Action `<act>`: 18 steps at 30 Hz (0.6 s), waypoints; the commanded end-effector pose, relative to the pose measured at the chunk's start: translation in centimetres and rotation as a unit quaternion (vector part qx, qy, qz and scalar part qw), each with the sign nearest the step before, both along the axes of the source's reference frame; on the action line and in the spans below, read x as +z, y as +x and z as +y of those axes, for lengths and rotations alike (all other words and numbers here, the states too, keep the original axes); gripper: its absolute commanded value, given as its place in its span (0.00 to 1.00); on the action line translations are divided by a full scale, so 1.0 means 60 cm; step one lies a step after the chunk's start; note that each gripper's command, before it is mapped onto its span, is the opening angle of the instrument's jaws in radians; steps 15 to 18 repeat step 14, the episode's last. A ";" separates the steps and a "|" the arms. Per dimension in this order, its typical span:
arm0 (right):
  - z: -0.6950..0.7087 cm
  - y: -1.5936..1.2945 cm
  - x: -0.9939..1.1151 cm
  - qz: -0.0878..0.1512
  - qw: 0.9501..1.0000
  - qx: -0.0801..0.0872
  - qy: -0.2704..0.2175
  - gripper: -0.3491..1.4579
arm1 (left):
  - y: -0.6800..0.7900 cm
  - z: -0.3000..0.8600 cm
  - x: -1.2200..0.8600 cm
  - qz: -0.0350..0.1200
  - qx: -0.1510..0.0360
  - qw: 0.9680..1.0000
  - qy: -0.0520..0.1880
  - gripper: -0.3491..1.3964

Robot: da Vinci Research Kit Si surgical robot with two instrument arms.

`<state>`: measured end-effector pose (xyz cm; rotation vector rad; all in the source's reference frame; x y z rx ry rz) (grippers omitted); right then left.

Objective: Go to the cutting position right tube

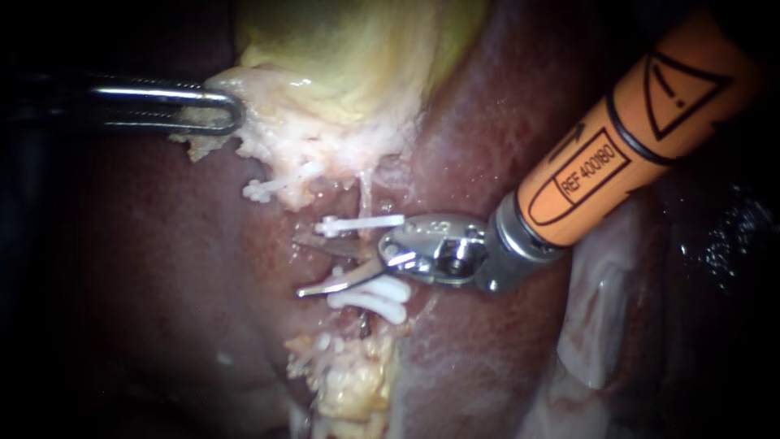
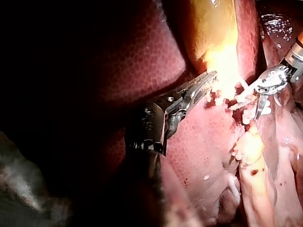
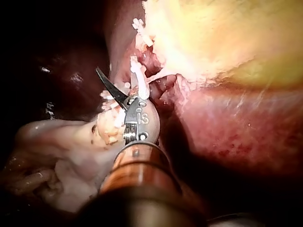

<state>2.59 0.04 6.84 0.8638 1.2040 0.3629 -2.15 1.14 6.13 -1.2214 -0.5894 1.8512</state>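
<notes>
The tool on my right instrument (image 1: 305, 264) is a pair of thin blades, spread in a narrow V just left of the frame's centre and gripping nothing. They open toward the left, across the line of the tube (image 1: 365, 195), which runs down from the gallbladder (image 1: 349, 49). The upper clip (image 1: 361, 223) sits just above the top blade. The lower pair of clips (image 1: 378, 297) lies just beneath the bottom blade, touching it or nearly so. The stretch of tube between the clips falls inside the V, near the hinge, but I cannot tell whether either blade touches it. In the upper left, my left instrument (image 1: 231, 112) has its tool clenched on the pale tissue (image 1: 284, 138) at the gallbladder's lower edge. Dark red liver (image 1: 146, 268) fills most of the view, with lumpy yellowish fat (image 1: 349, 382) at the bottom centre and darkness at the edges. My right shaft slants down from the upper right, its metal wrist turned so the blades lie almost level. My left shaft enters level from the left edge.
</notes>
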 end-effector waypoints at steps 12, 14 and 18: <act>-0.0006 0.0003 -0.0017 0.008 1.000 -0.008 0.010 0.86 | 0.0000 0.0000 -0.0001 0.000 0.000 1.000 0.000 0.00; -0.0006 0.0003 -0.0017 0.007 1.000 -0.007 0.013 0.86 | 0.0000 0.0000 -0.0001 0.000 0.000 1.000 0.000 0.00; -0.0006 0.0003 -0.0017 0.007 1.000 -0.007 0.013 0.86 | 0.0000 0.0000 -0.0001 0.000 0.000 1.000 0.000 0.00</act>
